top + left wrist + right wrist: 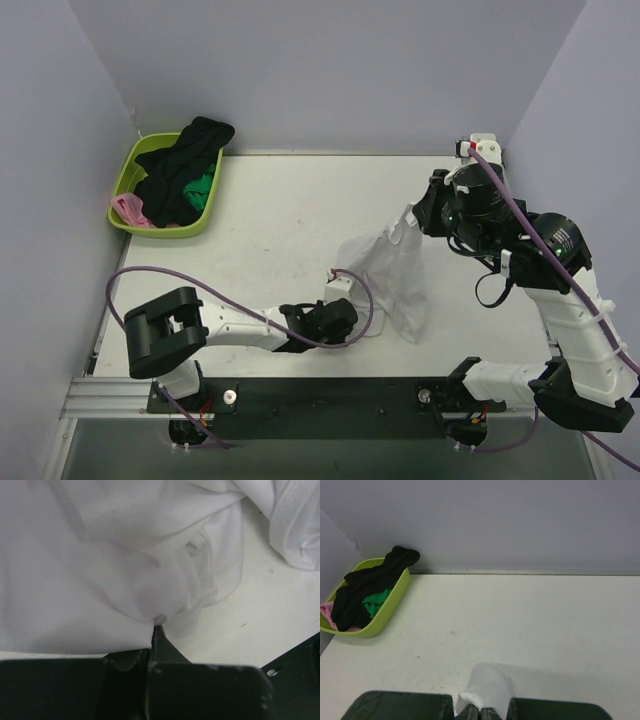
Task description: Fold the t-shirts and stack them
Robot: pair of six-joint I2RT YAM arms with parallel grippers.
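Starting upper left, the lime basket (165, 230) held the other t-shirts (185, 170), black, green and pink, untouched. Lower centre, your left gripper (336, 280) was clamped shut, seemingly on a low edge of the white t-shirt (395, 270). Centre right, your right gripper (418, 215) pinched its top, cloth draping to the table (280, 210). Step looked like spreading; next you'd need both grips pulled apart and the shirt laid flat.

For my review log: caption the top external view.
Left end effector and right end effector grip the white t-shirt, the right holding it raised; other t-shirts fill the lime basket.
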